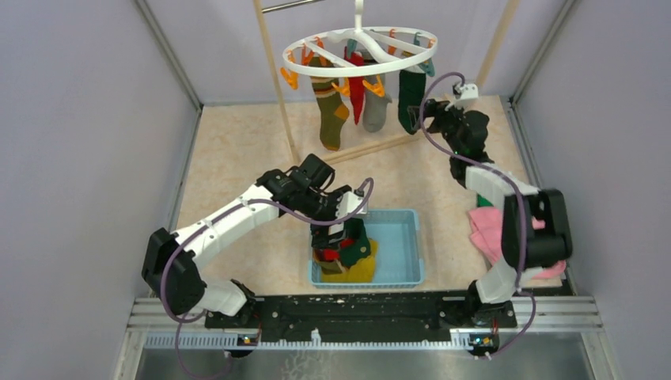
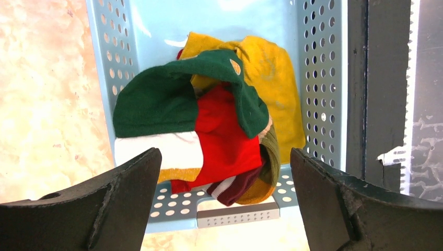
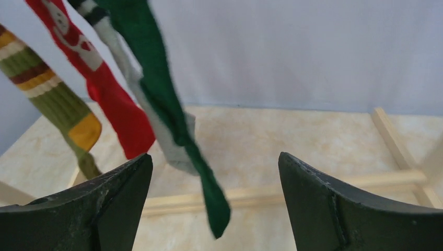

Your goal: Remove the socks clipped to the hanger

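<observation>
The white round hanger (image 1: 360,49) hangs at the back with an olive striped sock (image 1: 330,111), a red sock (image 1: 358,91), a grey sock (image 1: 376,107) and a dark green sock (image 1: 411,99) clipped to it. My right gripper (image 1: 423,119) is open beside the green sock. In the right wrist view the green sock (image 3: 156,89) dangles between the open fingers (image 3: 215,155), untouched. My left gripper (image 1: 342,241) is open and empty over the blue basket (image 1: 403,237). The left wrist view (image 2: 224,149) shows green (image 2: 156,99), red (image 2: 224,136) and mustard (image 2: 277,78) socks piled in it.
The wooden rack frame (image 1: 277,87) and its base bar (image 1: 380,146) stand around the hanger. Folded pink (image 1: 490,229) and green (image 1: 484,202) cloths lie at the right under the right arm. Grey walls close in both sides. A black rail (image 1: 356,305) runs along the near edge.
</observation>
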`<state>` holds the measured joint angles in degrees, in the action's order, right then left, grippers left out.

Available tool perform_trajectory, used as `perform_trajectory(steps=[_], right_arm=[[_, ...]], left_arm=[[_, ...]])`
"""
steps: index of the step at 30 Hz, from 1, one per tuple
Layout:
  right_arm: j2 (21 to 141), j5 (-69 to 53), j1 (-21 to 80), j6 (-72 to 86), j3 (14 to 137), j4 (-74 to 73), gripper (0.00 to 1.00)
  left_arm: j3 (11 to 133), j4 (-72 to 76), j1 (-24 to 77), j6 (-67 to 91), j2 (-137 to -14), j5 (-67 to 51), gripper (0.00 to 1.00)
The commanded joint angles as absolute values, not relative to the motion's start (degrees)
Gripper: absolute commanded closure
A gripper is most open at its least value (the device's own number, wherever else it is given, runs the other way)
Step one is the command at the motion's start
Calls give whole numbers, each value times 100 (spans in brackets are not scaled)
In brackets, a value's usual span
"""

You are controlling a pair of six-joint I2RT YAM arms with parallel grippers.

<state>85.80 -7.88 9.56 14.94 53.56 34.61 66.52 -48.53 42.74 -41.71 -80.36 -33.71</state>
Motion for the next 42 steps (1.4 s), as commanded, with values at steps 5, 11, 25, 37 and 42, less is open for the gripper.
perform_trajectory(steps=[5, 11, 25, 37, 42], right_arm=[[10745, -3049, 694, 2018, 7304, 6331, 55], [10414, -3114, 718, 2504, 6778, 7083, 100], [8143, -2831, 1125, 2315, 4794, 6041, 100], [6069, -1895, 2096, 2118, 3854, 4127, 100], [5391, -1813, 2726, 2359, 3658, 3614, 100]], left_arm=[[6978, -5173, 4178, -4227, -7750, -3323, 1], [7107, -5151, 4080, -4067, -7712, -3397, 1], [7361, -4780, 3560, -3675, -7634, -4025, 1], [7981, -4794, 3039, -3085, -7813, -4717, 1], [7953, -4582, 3022, -2945, -7636, -4678, 1]])
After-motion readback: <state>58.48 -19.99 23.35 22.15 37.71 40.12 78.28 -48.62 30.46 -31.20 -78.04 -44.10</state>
